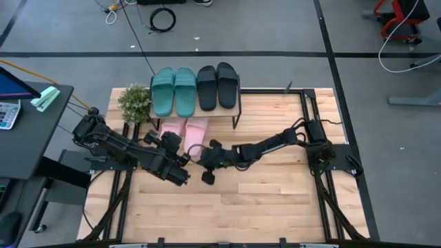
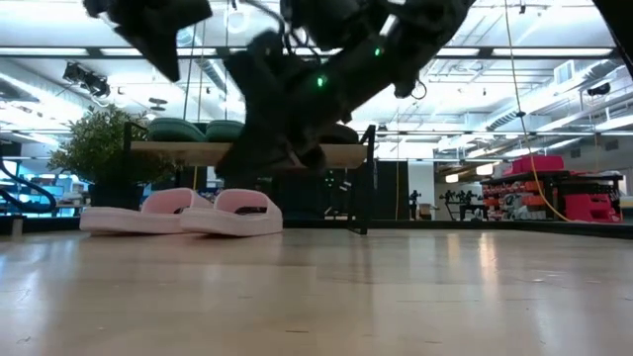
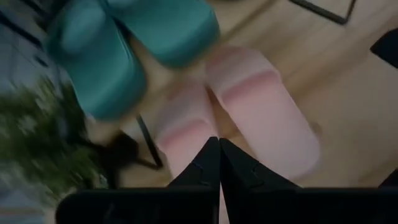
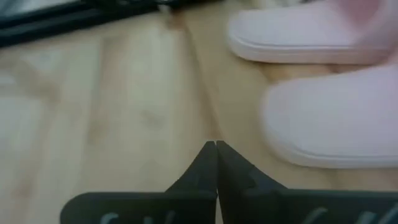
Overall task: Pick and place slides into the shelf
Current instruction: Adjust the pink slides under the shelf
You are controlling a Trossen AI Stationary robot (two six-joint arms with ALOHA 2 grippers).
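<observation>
The shelf stands at the table's far edge, and its wooden top board carries two teal slides and two black slides side by side. Two light pink slides lie sole-down on the table, their far ends under the shelf; they also show in the low view and the left wrist view. My left gripper is shut and hovers at their near ends. My right gripper is shut just right of it, with the pink slides close by.
A potted green plant stands left of the shelf on the table's far left corner. The shelf's black frame legs flank the pink slides. The near half of the wooden table is bare. A desk with a screen stands left of the table.
</observation>
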